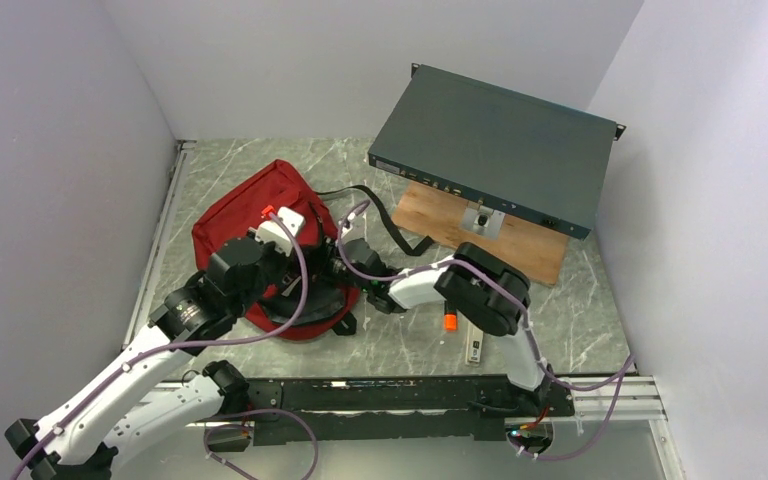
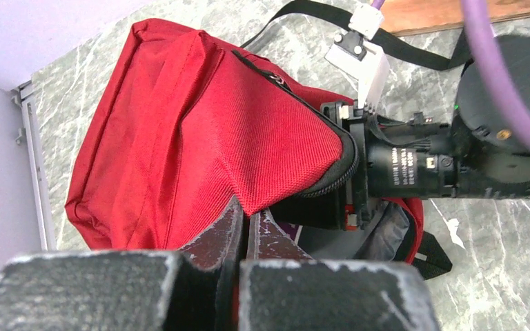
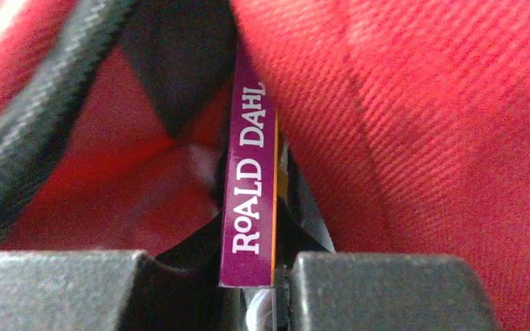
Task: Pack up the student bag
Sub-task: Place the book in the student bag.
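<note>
The student bag (image 1: 245, 215) lies on the left-centre of the marbled bench (image 1: 580, 320), just ahead of both arms. Its zipped opening is turned toward them, and one black strap (image 1: 385, 220) trails out to the right toward a wooden board (image 1: 525, 245).

The left claw (image 2: 243, 222) is closed tight on the edge of the bag's red flap and holds it raised, so the mouth gapes. The right claw (image 3: 250, 265) reaches into that mouth from the right. It is nearly closed, clamped on a thin book (image 3: 254, 138) whose purple spine reads ROALD DAHL. The book stands on edge inside the bag, with red fabric on both sides of it.

On the bench below the right arm's elbow lie a small orange-tipped object (image 1: 450, 321) and a pale flat strip (image 1: 473, 348). A flat dark teal metal box (image 1: 495, 145) sits tilted on the board's far end.
</note>
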`<state>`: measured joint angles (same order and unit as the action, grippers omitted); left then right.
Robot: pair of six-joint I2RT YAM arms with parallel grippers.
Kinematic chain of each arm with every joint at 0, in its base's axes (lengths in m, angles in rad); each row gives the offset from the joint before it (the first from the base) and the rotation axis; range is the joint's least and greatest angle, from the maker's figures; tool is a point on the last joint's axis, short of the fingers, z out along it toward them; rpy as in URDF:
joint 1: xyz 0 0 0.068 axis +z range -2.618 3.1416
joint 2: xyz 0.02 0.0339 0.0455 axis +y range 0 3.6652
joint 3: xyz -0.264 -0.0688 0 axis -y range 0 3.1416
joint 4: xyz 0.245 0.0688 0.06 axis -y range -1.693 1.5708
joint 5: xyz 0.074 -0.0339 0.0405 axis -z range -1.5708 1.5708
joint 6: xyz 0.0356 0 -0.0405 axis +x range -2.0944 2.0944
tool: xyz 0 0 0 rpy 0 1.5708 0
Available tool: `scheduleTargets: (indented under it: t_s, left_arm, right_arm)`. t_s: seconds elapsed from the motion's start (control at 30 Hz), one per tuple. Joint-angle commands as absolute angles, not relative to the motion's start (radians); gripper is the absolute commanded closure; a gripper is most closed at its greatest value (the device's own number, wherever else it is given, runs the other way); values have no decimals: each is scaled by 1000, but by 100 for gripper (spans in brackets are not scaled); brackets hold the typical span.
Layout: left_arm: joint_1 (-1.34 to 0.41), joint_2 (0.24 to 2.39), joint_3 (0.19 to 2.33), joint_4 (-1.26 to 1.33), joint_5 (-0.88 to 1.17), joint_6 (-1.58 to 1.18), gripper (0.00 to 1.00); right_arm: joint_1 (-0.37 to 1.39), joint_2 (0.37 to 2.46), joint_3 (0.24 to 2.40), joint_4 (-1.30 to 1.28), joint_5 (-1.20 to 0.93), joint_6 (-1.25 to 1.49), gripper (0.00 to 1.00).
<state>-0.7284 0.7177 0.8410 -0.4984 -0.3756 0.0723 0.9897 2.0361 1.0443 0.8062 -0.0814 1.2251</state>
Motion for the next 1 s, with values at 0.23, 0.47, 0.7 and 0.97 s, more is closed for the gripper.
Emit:
scheduleTargets:
  t_s: [0.23, 0.47, 0.7, 0.97]
  left_arm:
    - [-715, 658, 832, -407, -395, 72, 100]
    - [-712, 665, 830, -410, -389, 70, 100]
    - [-705, 684, 837, -419, -369, 66, 100]
    - [-705, 693, 834, -424, -388, 67, 100]
  right_arm:
    - [986, 2215, 1351, 724, 180, 1048, 85]
    - [982, 2183, 1326, 526, 139, 1087, 48]
    - [986, 2063, 1155, 561, 79, 1074, 34]
    - [979, 2069, 1105, 694, 19, 1037, 49]
